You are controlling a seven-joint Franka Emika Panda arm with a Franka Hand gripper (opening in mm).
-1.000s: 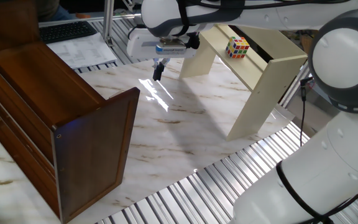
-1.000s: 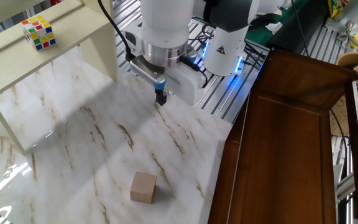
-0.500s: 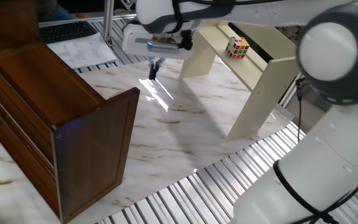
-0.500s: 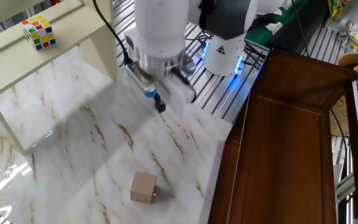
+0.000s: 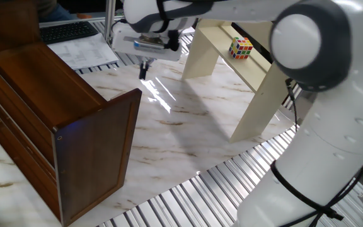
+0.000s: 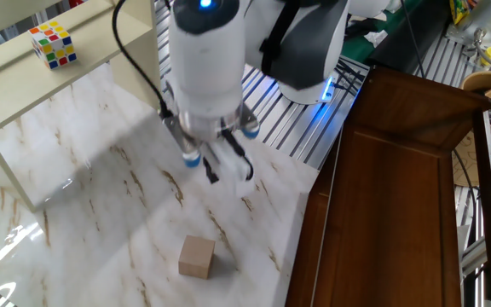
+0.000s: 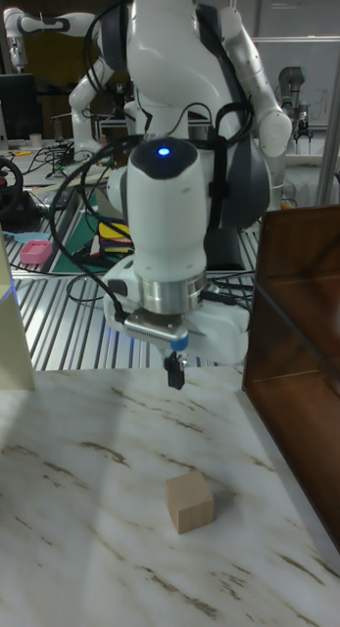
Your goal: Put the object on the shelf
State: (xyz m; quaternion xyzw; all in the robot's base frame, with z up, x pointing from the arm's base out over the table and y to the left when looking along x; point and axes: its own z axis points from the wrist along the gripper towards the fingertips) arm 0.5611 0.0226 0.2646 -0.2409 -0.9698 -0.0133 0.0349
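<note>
**Presently: claw clenched and empty above tabletop, cube unlifted**

Small plain light-tan wooden cube (image 6: 197,257) resting on white marble-patterned tabletop (image 6: 101,213), just beside the panelled side of the large dark reddish-brown wooden cabinet (image 6: 399,196), not touching it. Sitting flat, slightly turned relative to table edge. Hidden behind the cabinet in one fixed view; clearly seen in the other fixed view and in tall fixed view (image 7: 190,502).

White arm's two-finger gripper (image 7: 174,373) hanging above the tabletop, pointed downward, apart from the cube and nearer the robot base. Dark fingers (image 6: 212,176) pressed together, no gap visible between them, nothing held. Same clenched, empty condition noted in one fixed view (image 5: 144,70), over the far part of the tabletop near the cabinet's far end.

Cabinet standing along the table's side, flat top bare in both fixed views (image 5: 40,79).

Cream-white slanted open shelf (image 5: 257,69) standing at the opposite side of the table, carrying a multicoloured Rubik's cube (image 5: 241,48) on its upper board; well apart from the gripper and the tan cube.

Blue indicator light lit on the arm's wrist housing (image 7: 166,151).
</note>
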